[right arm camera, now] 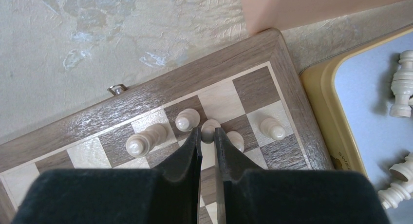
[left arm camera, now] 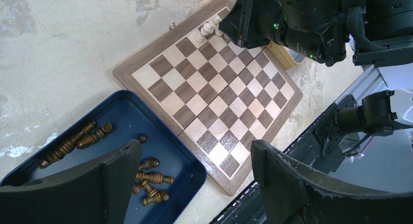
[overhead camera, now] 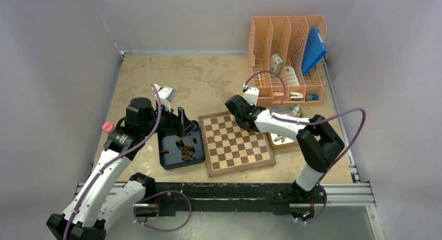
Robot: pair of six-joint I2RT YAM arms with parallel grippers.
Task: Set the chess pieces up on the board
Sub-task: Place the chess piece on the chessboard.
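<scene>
Right wrist, pawn (right arm camera: 210, 129) gripped near board (right arm camera: 160, 90) edge

Your top camera looks down from above and behind the arm bases, far enough back to hold the whole board (overhead camera: 237, 142) and both arms. Your left wrist camera rides high, looking past its own fingers (left arm camera: 117, 177) across the board toward the right arm (left arm camera: 302, 19). Your right wrist camera hangs close over the corner just ahead of its fingertips (right arm camera: 190, 151), and both wrist views share that corner's pale pieces (left arm camera: 208, 28).
</scene>
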